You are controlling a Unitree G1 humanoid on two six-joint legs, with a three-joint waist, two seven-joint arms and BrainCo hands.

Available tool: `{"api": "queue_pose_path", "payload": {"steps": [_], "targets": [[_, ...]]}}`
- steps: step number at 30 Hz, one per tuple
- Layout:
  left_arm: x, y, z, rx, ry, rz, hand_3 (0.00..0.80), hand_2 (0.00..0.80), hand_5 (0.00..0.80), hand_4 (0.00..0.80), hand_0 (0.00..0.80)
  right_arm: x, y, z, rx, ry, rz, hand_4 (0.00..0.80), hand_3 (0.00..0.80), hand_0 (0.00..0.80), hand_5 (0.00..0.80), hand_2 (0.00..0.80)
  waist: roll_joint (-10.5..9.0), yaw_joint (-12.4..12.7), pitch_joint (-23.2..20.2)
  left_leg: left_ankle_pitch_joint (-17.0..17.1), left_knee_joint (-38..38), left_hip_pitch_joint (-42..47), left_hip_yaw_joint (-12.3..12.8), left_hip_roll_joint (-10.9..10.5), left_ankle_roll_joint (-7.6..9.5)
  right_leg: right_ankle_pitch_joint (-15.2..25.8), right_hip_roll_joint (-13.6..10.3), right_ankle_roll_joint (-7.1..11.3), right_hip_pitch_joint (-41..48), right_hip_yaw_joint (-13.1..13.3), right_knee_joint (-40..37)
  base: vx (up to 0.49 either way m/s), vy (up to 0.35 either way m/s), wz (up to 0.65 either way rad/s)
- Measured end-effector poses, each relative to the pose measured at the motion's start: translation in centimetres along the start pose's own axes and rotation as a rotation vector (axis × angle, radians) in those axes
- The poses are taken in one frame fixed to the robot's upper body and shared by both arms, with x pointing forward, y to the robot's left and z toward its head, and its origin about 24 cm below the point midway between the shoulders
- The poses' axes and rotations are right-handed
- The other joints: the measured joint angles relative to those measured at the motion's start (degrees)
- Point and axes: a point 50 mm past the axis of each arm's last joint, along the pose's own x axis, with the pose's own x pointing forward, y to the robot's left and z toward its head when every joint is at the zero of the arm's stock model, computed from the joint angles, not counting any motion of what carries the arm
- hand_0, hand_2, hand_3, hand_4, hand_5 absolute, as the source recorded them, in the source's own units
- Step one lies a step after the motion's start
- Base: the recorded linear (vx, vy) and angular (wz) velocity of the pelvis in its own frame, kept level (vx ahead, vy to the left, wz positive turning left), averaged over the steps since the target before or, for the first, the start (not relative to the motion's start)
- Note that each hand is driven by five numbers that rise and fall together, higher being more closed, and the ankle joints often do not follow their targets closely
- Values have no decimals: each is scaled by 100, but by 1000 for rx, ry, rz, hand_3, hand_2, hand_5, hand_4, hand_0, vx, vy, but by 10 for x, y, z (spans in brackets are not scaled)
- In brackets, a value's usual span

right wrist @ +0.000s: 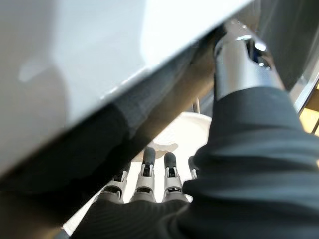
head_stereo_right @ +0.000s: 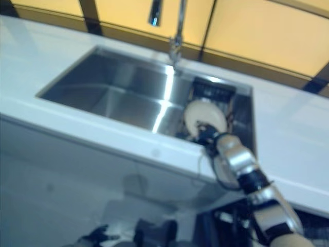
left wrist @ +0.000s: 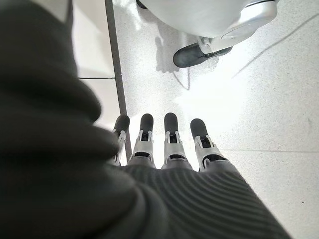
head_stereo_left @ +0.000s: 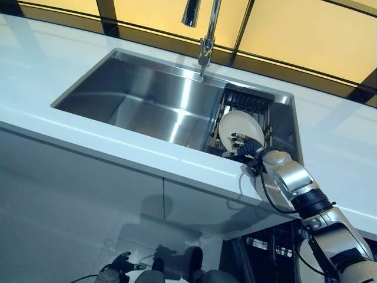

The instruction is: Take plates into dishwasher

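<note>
a: where was the plate (head_stereo_left: 240, 127)?
b: it stood on edge in the black rack (head_stereo_left: 246, 103) at the right end of the sink (head_stereo_left: 147, 97), tilted, its face toward the robot.
a: and the right hand (head_stereo_left: 244, 144)?
b: reached over the sink's front edge to the plate's lower rim. dark fingertips (right wrist: 148, 154) lay straight against the white face in the wrist view. the thumb could not be made out, so a grasp was not confirmed; recorded as released, fingers extended, touching.
a: left hand (left wrist: 167, 144)?
b: hung low by the floor (left wrist: 259, 99), well apart from the sink, fingers straight, nothing held.
a: surroundings?
b: tap (head_stereo_left: 203, 35) rose behind the sink, just left of the rack. white counter (head_stereo_left: 70, 127) ran around the basin. grey cabinet fronts (head_stereo_left: 76, 194) below it.
</note>
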Motion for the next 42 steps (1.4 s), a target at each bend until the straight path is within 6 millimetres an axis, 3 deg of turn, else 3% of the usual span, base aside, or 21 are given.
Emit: {"api": "queue_pose_path", "payload": {"steps": [6,17,32,42], "targets": [[1,0,3,3,-4,1,0,0,0,0,0,7,2,9,57,1,-94,0,0,0,0,0,28,17,28,-3,6,-6,1,6,-4,-1,2,1,-2,0,0,2,5,0],[2,0,8,-11,-7,1,0,0,0,0,0,5,-15,41,17,-109,-282,0,0,0,0,0,220,207,283,-8,23,-34,-23,0,-8,-2,-2,-1,-16,-21,0,0,12,0],[3,-3,21,-19,-38,-9,0,0,0,0,0,13,-15,31,19,-38,-379,0,0,0,0,0,280,288,336,-9,92,-133,-40,-6,-9,-3,-11,0,-77,-35,1,0,0,0],[5,-6,31,-46,-62,-21,0,0,0,0,0,15,-17,41,-9,-48,-425,0,0,0,0,0,318,278,369,-30,227,-325,-78,-11,-30,9,-18,-6,-191,-76,6,-15,8,2]]}}
